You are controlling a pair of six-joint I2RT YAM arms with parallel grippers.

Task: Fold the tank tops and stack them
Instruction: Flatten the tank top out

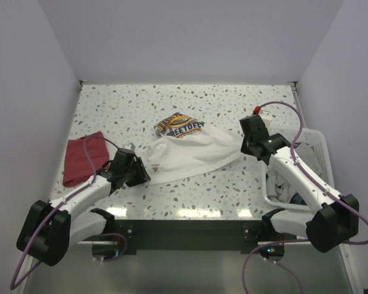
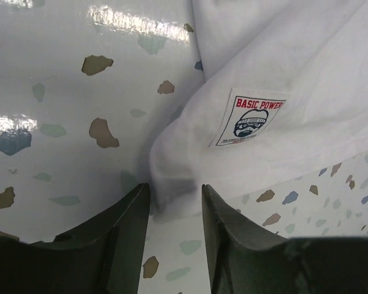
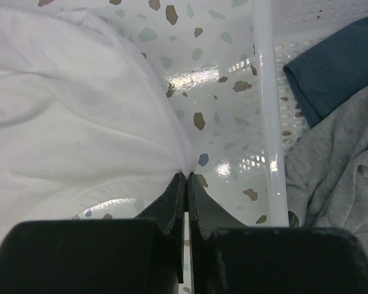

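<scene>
The white tank top (image 1: 193,153) lies spread in the middle of the table, its orange and blue chest graphic folded up at the far end. My right gripper (image 1: 244,147) is shut on its right edge (image 3: 187,174), and the cloth (image 3: 73,122) pulls taut from the tips. My left gripper (image 1: 144,176) stands open at the top's near left corner. That corner (image 2: 172,184), near a small "BASIC POWER" label (image 2: 248,116), lies on the table just ahead of the fingertips (image 2: 175,193), unclamped. The dark red tank top (image 1: 83,158) lies folded at the left.
A white lattice basket (image 1: 322,156) stands at the table's right edge, beneath my right arm. Its rim (image 3: 265,110) runs close beside the right gripper, with grey cloth (image 3: 337,177) and blue cloth (image 3: 337,61) inside. White walls enclose the speckled table.
</scene>
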